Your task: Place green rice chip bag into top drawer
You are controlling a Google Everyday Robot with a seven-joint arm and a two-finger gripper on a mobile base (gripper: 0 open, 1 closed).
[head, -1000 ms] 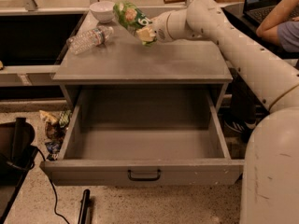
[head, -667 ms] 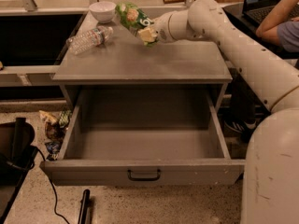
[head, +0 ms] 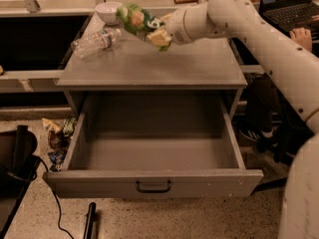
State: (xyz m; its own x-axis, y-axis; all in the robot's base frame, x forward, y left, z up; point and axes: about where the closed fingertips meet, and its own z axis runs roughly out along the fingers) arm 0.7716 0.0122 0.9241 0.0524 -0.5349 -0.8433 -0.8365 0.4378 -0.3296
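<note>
The green rice chip bag (head: 137,20) hangs tilted in the air above the back of the grey cabinet top (head: 149,63). My gripper (head: 160,32) is shut on the bag's right end and holds it clear of the surface. The top drawer (head: 149,180) is pulled wide open below and in front of the cabinet, with its dark pull handle (head: 153,186) at the centre of the front. The drawer's inside shows nothing in it. My white arm reaches in from the right.
A clear plastic water bottle (head: 94,42) lies on the cabinet top at the left, with a white bowl (head: 108,11) behind it. Crumpled snack packets (head: 57,136) lie on the floor left of the drawer. A person with a laptop (head: 291,6) sits at the far right.
The gripper has carried the bag a little forward and to the left, lifting it higher above the cabinet top. The drawer, bottle and bowl have not moved.
</note>
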